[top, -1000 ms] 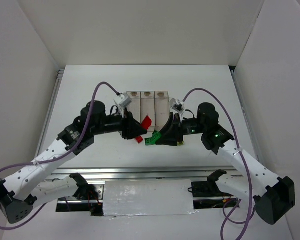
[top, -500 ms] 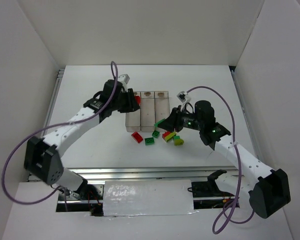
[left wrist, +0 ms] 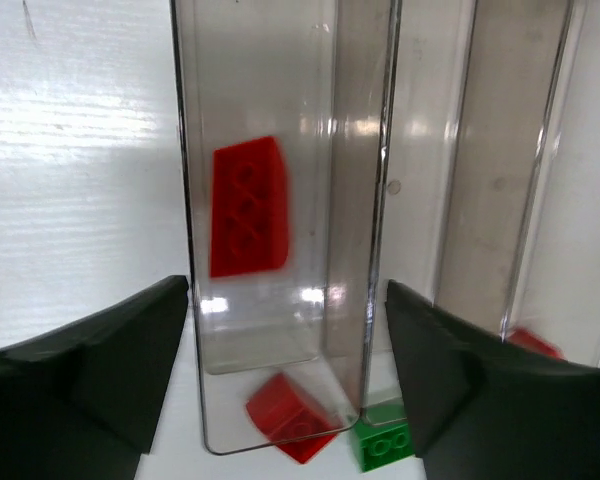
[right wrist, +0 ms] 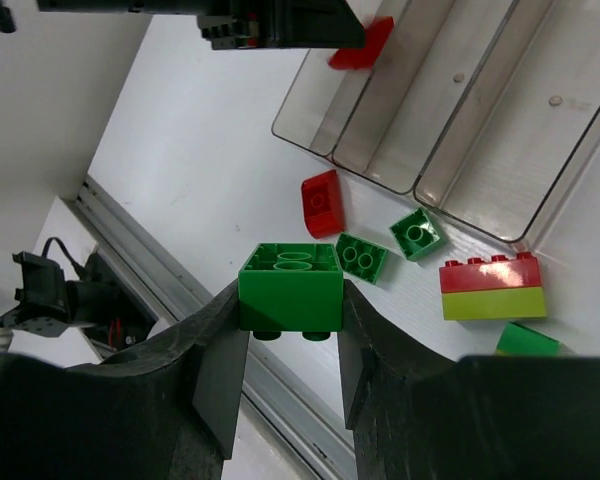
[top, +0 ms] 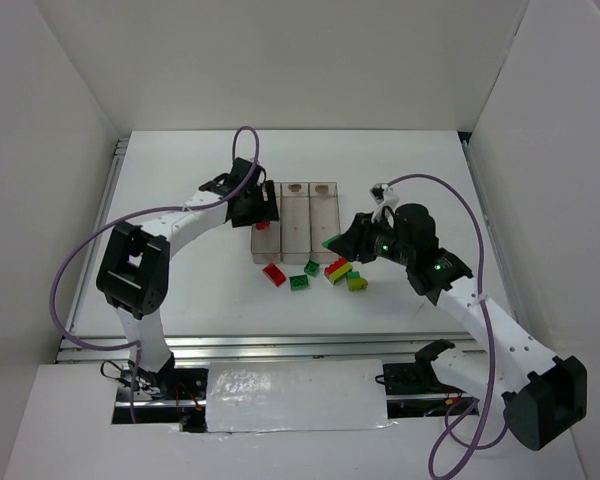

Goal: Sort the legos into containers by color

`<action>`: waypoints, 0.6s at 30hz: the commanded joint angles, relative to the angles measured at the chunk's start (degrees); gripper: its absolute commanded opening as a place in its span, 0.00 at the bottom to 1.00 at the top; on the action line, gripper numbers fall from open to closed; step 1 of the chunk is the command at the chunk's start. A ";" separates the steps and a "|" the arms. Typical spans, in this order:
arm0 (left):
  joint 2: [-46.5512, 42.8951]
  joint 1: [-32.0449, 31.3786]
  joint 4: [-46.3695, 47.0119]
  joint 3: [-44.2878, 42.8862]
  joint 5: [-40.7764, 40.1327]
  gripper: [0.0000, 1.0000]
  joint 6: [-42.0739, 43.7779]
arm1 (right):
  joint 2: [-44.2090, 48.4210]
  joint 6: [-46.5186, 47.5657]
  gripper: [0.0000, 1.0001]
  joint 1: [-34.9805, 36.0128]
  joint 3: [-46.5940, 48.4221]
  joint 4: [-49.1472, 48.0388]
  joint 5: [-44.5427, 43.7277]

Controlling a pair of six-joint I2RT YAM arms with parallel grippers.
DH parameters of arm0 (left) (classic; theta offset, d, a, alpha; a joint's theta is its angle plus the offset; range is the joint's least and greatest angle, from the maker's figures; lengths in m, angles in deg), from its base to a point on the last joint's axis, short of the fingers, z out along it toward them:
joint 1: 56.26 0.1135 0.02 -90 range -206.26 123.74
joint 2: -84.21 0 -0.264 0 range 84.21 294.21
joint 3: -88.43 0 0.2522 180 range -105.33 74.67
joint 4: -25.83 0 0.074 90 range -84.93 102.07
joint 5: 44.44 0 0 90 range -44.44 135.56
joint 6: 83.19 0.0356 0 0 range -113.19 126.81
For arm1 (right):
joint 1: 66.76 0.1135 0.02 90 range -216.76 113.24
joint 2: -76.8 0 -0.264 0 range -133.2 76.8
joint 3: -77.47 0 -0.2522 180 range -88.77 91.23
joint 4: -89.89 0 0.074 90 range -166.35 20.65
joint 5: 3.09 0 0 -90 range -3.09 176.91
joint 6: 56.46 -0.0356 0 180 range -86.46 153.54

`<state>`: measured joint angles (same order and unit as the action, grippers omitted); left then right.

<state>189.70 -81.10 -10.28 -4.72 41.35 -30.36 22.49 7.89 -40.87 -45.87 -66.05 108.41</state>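
Three clear containers [top: 295, 222] stand joined side by side at mid-table. My left gripper [top: 259, 208] hangs open over the leftmost one [left wrist: 270, 330], and a red lego [left wrist: 248, 205] shows blurred inside that bin, free of the fingers [left wrist: 100, 350]. My right gripper [right wrist: 291, 300] is shut on a green lego [right wrist: 291, 287], held above the table just right of the bins' near end [top: 332, 243]. Loose on the table in front of the bins lie a red lego [top: 274, 273], two green ones [top: 300, 283] [top: 312, 267], a red-on-yellow-green stack [top: 337, 270] and a green and yellow-green piece [top: 357, 282].
White walls close in the table at the back and both sides. A metal rail [top: 280, 345] runs along the near edge, with the arm bases and cables in front of it. The middle bin [right wrist: 420, 95] and right bin [right wrist: 525, 120] hold nothing that I can see.
My left gripper opened over the leftmost container and let go of the red lego, which now shows inside it. My right gripper lowered toward the bins, still gripping the green lego.
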 commanded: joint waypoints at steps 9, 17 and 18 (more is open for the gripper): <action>-16.33 0.23 1.35 6.77 -2.02 1.00 -2.81 | -20.01 -0.81 0.09 6.17 21.22 9.54 -17.26; -37.10 -0.82 -7.08 21.46 -9.49 1.00 -7.39 | -46.14 -0.02 0.11 10.06 46.28 22.74 -29.32; -40.16 -1.35 -9.01 21.65 -10.72 1.00 -7.48 | -47.81 -0.10 0.12 10.06 47.79 23.70 -29.32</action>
<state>153.44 -81.52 -13.44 14.86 34.82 -35.95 -21.11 7.54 -31.19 -2.95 -49.61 84.56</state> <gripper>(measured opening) 0.994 0.438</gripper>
